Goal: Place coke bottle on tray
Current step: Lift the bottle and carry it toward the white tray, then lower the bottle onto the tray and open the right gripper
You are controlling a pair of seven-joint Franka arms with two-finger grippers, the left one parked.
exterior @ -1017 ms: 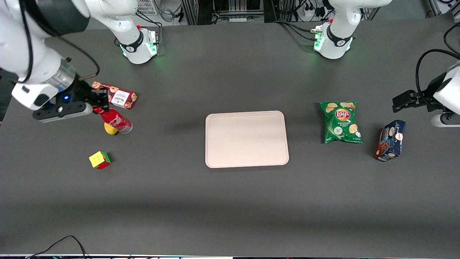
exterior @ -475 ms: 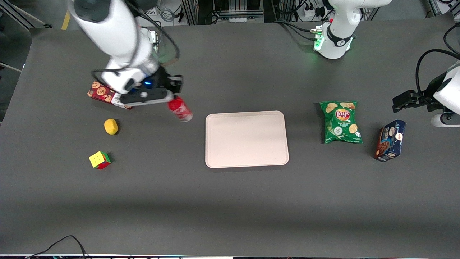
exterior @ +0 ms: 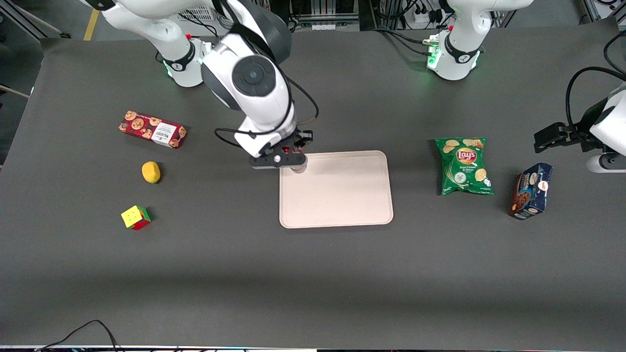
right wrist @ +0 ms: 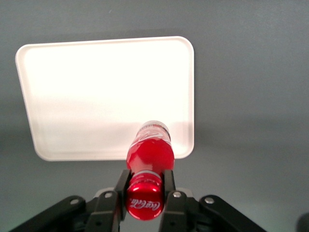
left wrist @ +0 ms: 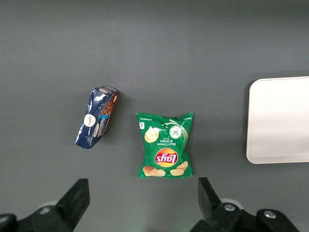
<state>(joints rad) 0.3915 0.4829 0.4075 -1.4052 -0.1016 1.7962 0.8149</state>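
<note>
My right gripper (right wrist: 145,186) is shut on the neck of the coke bottle (right wrist: 150,150), a slim red bottle with a red cap, which hangs upright below it. In the front view the gripper (exterior: 292,155) is above the corner of the tray (exterior: 342,195) that lies toward the working arm's end and farther from the front camera; only the bottle's clear base (exterior: 298,169) shows under the hand. The tray (right wrist: 87,96) is a large pale pinkish-beige rectangle with nothing lying on it; its edge also shows in the left wrist view (left wrist: 280,121).
A red cookie box (exterior: 152,129), a yellow lemon-like object (exterior: 150,172) and a colour cube (exterior: 136,217) lie toward the working arm's end. A green Lay's bag (exterior: 463,165) and a dark blue box (exterior: 531,190) lie toward the parked arm's end.
My gripper has carried the coke bottle from beside the cookie box sideways to above the tray's corner. The bottle still hangs upright.
</note>
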